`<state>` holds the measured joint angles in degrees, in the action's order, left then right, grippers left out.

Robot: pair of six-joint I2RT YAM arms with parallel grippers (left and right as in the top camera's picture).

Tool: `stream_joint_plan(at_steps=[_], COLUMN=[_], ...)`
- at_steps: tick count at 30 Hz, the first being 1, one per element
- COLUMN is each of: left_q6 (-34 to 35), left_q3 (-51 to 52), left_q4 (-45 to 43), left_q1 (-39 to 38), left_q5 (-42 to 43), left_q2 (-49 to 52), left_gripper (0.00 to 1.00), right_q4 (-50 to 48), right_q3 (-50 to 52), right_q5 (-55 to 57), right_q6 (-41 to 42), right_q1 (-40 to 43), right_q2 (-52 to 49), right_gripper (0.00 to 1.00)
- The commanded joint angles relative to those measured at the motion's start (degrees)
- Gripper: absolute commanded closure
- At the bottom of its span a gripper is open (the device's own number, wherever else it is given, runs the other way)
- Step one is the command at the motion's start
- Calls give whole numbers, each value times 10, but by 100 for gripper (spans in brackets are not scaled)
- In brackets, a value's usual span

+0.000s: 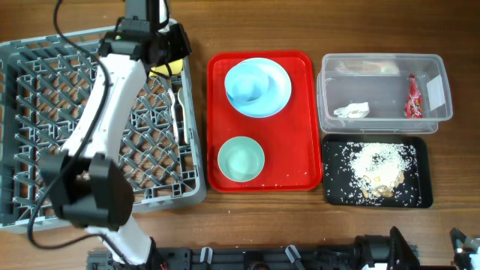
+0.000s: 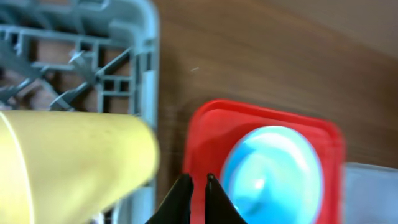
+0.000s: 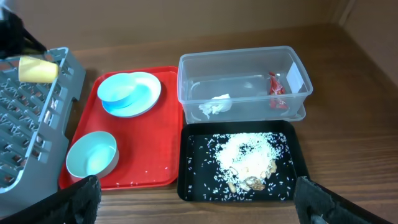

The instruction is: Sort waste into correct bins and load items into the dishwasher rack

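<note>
I judged loading to be the step in hand. The waste looked sorted: the crinkled red wrapper (image 1: 411, 97) and crumpled white tissue (image 1: 352, 111) lay in the clear tub (image 1: 375, 124), and rice grains (image 1: 379, 161) were strewn over the matte black tray (image 1: 330, 172), both at the right of the overhead frame. My left end effector (image 2: 194, 186) was clenched on nothing. Its tips were together beside the smooth yellow cup (image 2: 68, 162), which seemingly lay sideways at the upper right corner of the grey grid rack (image 1: 22, 67). My right end effector (image 3: 196, 193) hung splayed and empty. Next came the glossy teal bowls (image 1: 241, 159) and round pale-blue plate (image 1: 279, 86) on the red tray (image 1: 304, 112). Their thin rims would demand a careful pinch.
</note>
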<state>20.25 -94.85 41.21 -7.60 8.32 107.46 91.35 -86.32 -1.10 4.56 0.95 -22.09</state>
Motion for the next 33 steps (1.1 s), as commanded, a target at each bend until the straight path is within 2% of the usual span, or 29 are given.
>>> stream_joint_plan(at_steps=[1,5,9,17,23,24,25,26,27,29,33], left_q6=[-3,6,44,45,39,32,12,1,-23,-52,-111], left_q3=[-1,-1,-1,-1,-1,-1,-1,-1,-1,-1,-1], left_q4=[10,34,76,89,101,107,119,125,132,140,159], left_q1=[22,58,103,162,164,162,160,160,161,171,224], left_q5=[-33,-33,-24,78,4,-9,-32,-35,-34,-16,120], left_q2=[24,14,-6,-69,-161,-171,-181,-182,-180,-166,-118], left_gripper=[96,96,96,96,96,92,63,42,28,21,20], right_q4=[0,0,0,0,0,0,0,0,0,0,0], right_q3=[2,2,2,2,2,2,2,2,2,2,2], right_q5=[-5,-5,-5,-5,-5,-5,-5,-5,-5,-5,-5], right_q6=[3,3,3,3,3,3,3,3,3,3,3], right_q1=[-2,-2,-2,-2,-2,-2,-2,-2,-2,-2,-2], right_q2=[6,6,6,6,6,6,6,6,6,6,6], right_gripper=[0,0,0,0,0,0,0,0,0,0,0])
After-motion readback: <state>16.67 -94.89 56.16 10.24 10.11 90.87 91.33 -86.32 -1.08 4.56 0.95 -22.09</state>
